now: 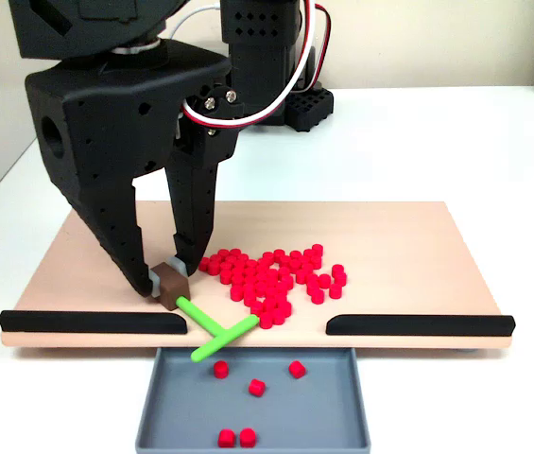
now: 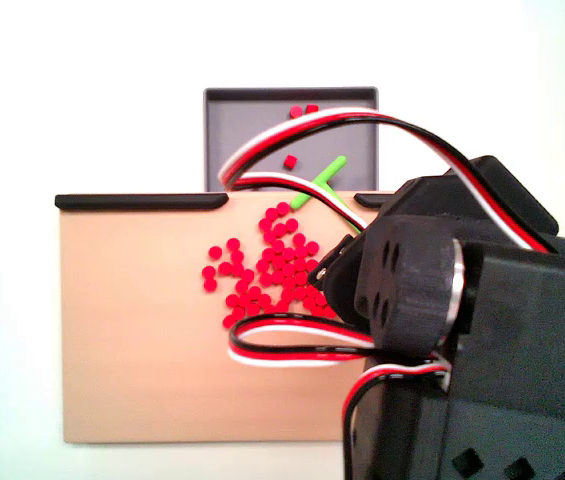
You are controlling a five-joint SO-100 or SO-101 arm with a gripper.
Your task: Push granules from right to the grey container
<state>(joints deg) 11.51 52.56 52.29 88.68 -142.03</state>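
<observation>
My black gripper [image 1: 168, 274] is shut on a small brown block [image 1: 171, 283] that carries a green T-shaped stick [image 1: 214, 331]. The stick's crossbar lies at the board's front gap, just in front of the granules [image 1: 271, 277], a loose red heap in the middle of the tan board [image 1: 389, 246]. Below the gap, the grey container [image 1: 181, 407] holds several red granules. From behind in the other fixed view, the granules [image 2: 267, 265] lie mid-board, with the green stick [image 2: 320, 182] at the edge of the grey container [image 2: 242, 130].
Two black strips [image 1: 92, 322] [image 1: 418, 324] line the board's front edge on either side of the gap. The arm's body and red-white-black cables [image 2: 462, 330] cover the lower right of the rear view. The board's right half has free room.
</observation>
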